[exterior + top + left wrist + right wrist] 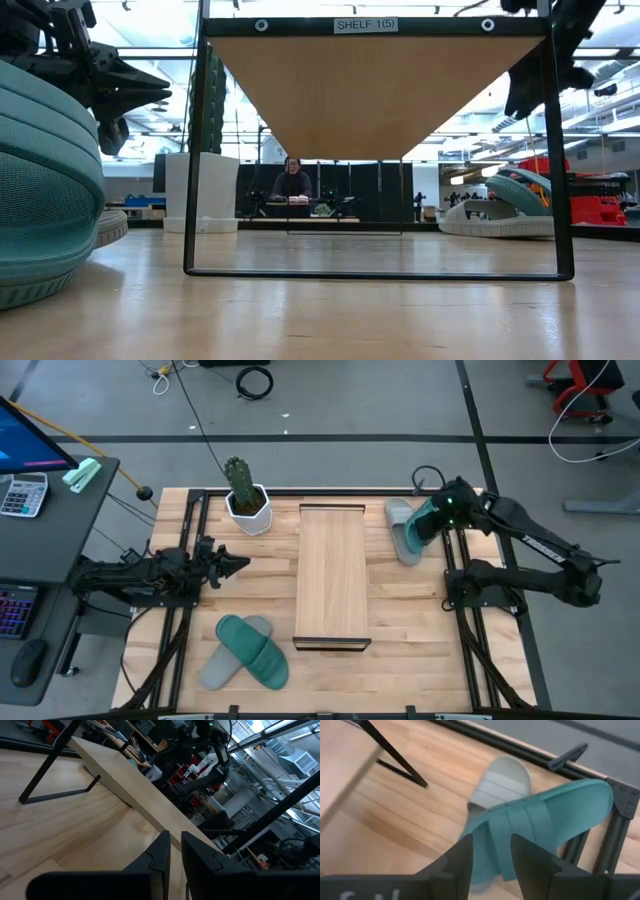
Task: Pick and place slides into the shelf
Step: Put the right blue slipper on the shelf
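The shelf point(333, 575) stands mid-table on dark rails. A teal slide point(418, 530) lies tilted, leaning on a grey slide point(400, 518), at the far right; both also show in the right wrist view, teal point(540, 825) and grey point(502, 782). My right gripper point(428, 523) is open just above the teal slide's strap point(492, 845), touching nothing. A second teal slide point(255, 650) lies across a second grey slide point(222, 662) at the near left. My left gripper point(238, 563) is shut and empty, left of the shelf, above the table.
A white pot with a cactus point(245, 500) stands at the far left next to the shelf. Dark frame rails point(180, 610) run along the table's left and right sides. A person point(292, 185) sits in the room beyond the table.
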